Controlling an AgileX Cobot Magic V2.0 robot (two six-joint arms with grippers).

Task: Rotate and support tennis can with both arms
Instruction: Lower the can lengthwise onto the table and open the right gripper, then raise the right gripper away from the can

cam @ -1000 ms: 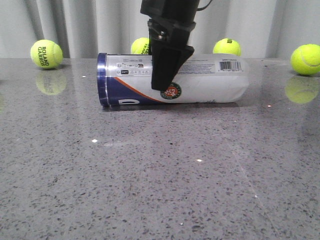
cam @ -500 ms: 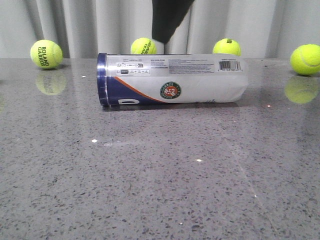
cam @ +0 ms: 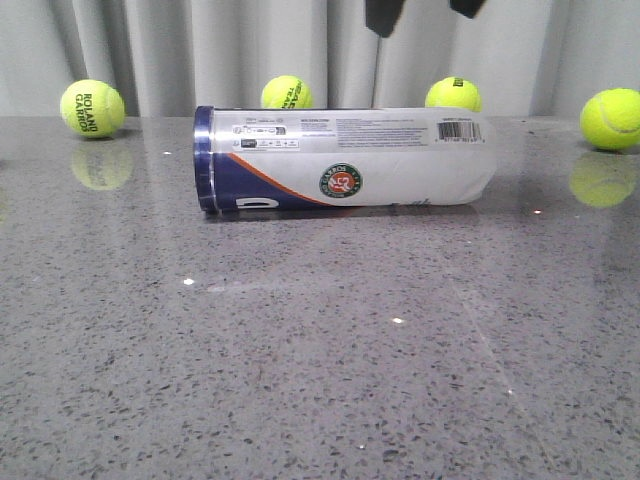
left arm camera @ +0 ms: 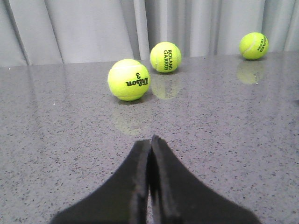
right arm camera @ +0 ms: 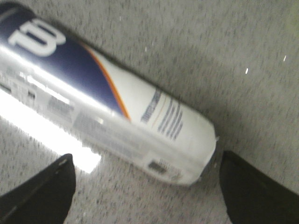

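Observation:
The tennis can (cam: 345, 158) lies on its side on the grey table (cam: 320, 360), navy end to the left and clear base with barcode to the right. It also shows, blurred, in the right wrist view (right arm camera: 107, 107). My right gripper (cam: 425, 10) hangs above the can at the top edge of the front view. It is open and empty, and in the right wrist view (right arm camera: 147, 191) its fingers stand wide apart, high over the can's barcode end. My left gripper (left arm camera: 150, 140) is shut and empty, low over the table, out of the front view.
Several yellow tennis balls lie along the back by the curtain: far left (cam: 92, 108), behind the can (cam: 286, 92), (cam: 453, 94), and far right (cam: 611, 119). In the left wrist view a Wilson ball (left arm camera: 128, 79) lies ahead of the fingers, two more behind it.
The right gripper has risen from in front of the can's middle to the top edge of the view, and its fingers now stand apart. The can has not moved.

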